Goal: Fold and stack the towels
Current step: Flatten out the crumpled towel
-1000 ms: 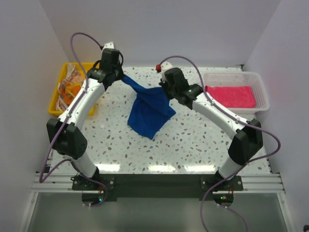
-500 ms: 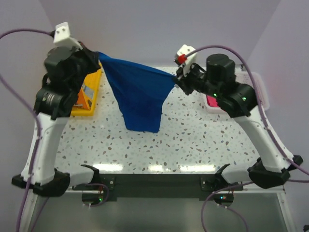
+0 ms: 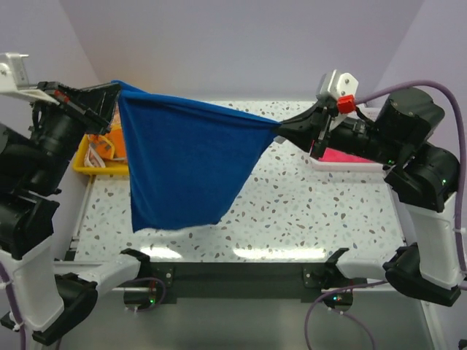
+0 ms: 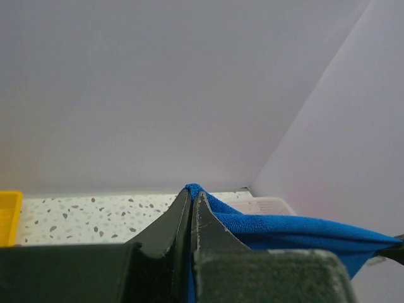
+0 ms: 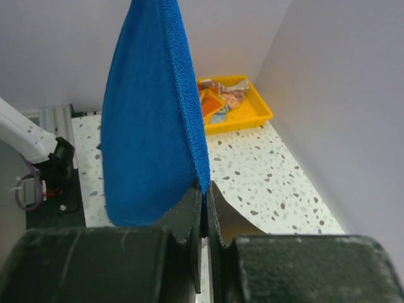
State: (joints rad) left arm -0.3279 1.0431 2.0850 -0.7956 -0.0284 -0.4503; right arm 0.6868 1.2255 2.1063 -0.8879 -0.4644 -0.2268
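- Your left hand (image 3: pixel 115 93) and right hand (image 3: pixel 283 131) each pinch a corner of the blue towel (image 3: pixel 182 160).
- Pull wider and a corner could slip out.

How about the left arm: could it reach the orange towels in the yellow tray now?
Probably not yet: the yellow tray is near, but the left end effector is shut on the blue towel, held stretched with the right end effector.

White-black arms (image 3: pixel 432 232), purple cables (image 3: pixel 438 83), black jaws.
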